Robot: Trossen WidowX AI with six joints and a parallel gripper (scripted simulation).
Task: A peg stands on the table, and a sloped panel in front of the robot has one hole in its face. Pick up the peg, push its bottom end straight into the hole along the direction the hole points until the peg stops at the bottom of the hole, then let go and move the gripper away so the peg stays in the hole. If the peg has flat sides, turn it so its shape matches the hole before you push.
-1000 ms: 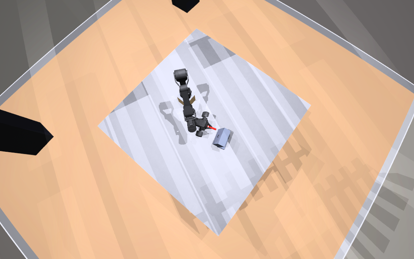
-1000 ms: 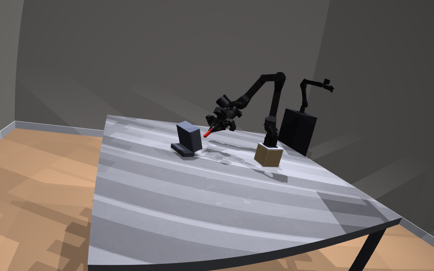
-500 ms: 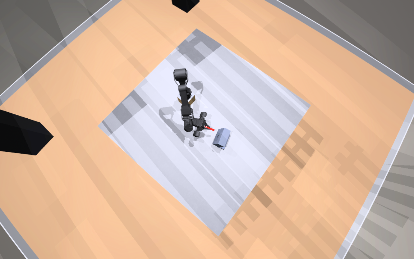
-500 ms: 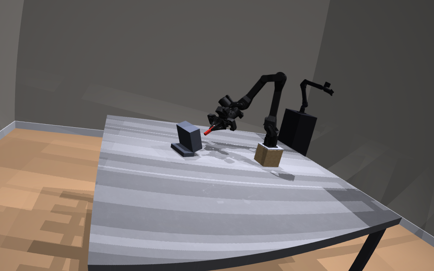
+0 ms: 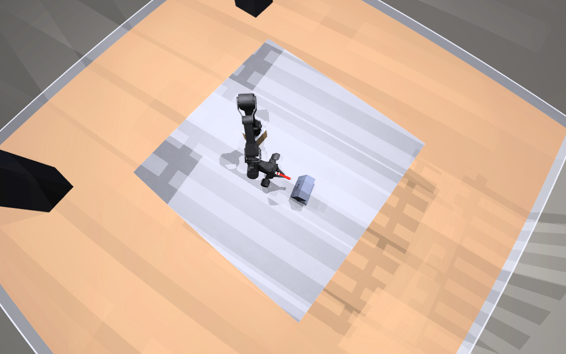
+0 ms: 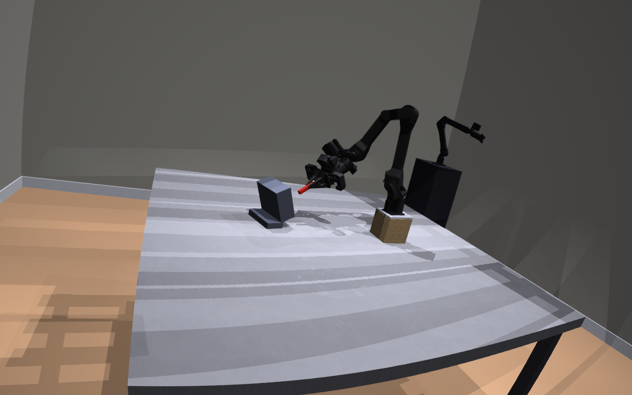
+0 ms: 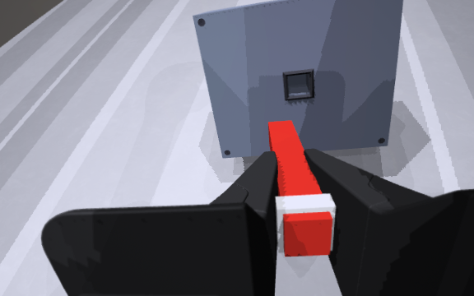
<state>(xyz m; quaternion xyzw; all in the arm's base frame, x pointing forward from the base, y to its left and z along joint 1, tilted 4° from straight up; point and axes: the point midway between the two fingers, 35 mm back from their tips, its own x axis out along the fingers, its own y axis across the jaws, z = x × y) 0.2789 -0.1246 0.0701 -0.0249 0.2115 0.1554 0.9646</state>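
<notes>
A square red peg (image 5: 284, 176) (image 6: 303, 188) (image 7: 287, 141) with a white band near its top end is held in the air, slanting down toward the panel. My gripper (image 7: 289, 161) is shut on it. The blue-grey sloped panel (image 5: 303, 187) (image 6: 286, 203) (image 7: 229, 82) stands ahead, with one square hole (image 7: 299, 85) in its face. In the wrist view the peg's far end appears below and a little left of the hole, with its sides nearly lined up with the hole's. The exterior view shows a gap between the peg and the panel. The hole's bottom is hard to make out.
The panel's low base (image 6: 265, 219) rests on the grey table (image 5: 240, 228) (image 6: 308, 314). My arm stands on a brown block (image 6: 390, 228) on the table. Another small dark arm (image 6: 443, 140) stands on a black pedestal (image 6: 431, 191) beyond the table.
</notes>
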